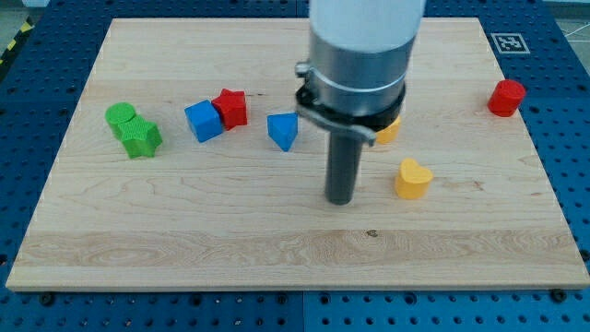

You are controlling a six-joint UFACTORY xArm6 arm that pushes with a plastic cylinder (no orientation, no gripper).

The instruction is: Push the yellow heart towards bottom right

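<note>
My tip (340, 200) is resting on the board (184, 249); it is a plain rod, so it is holding nothing. The yellow heart (412, 179) is sitting near it on the view's right, not touching. A blue block (284, 130) is lying up-left of my tip, a blue cube (204, 121) and red star (230, 107) farther left, two green blocks (133, 130) far left. A red cylinder (506, 97) is standing far up-right. Another yellow block (390, 130) is mostly hiding behind the arm; I cannot tell its shape.

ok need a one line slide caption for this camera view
My tip rests on the wooden board, just to the view's left of the yellow heart block, not yet touching it.
</note>
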